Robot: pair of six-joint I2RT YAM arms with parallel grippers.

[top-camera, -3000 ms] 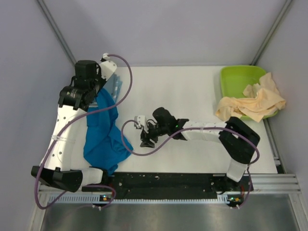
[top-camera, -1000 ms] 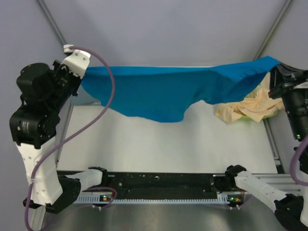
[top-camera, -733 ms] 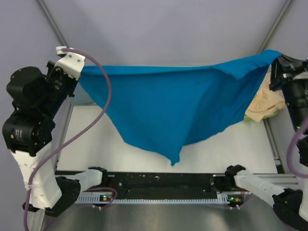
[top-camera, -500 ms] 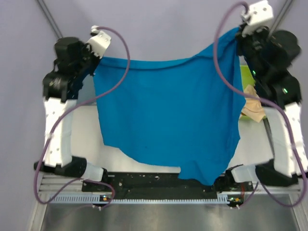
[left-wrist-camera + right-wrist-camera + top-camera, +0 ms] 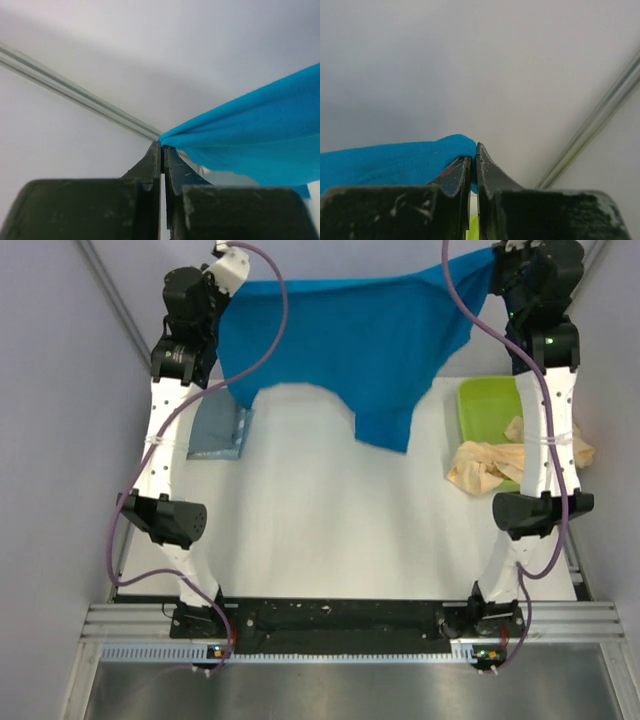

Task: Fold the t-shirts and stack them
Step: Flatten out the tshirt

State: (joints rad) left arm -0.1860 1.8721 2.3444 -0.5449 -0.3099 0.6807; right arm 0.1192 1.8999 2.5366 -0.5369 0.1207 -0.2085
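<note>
Blue shirt hangs high over the far end of the table, spread wide between my two arms. Its top edge runs almost straight from one claw to the other. The rest droops down, and one long bit hangs lowest near the middle. I cannot tell if that bit touches the table.

My left claw is pinched tight on the shirt's left corner, and the cloth bunches up right at the tips. My right claw is pinched tight on the right corner the same way. Both arms reach up tall from the near edge.

Under the left arm a grey-blue shirt lies flat on the table, folded neat. On the right a cream shirt lies in a crumpled heap. Part of it is in the green tub and part spills over the tub's near rim onto the table.
</note>
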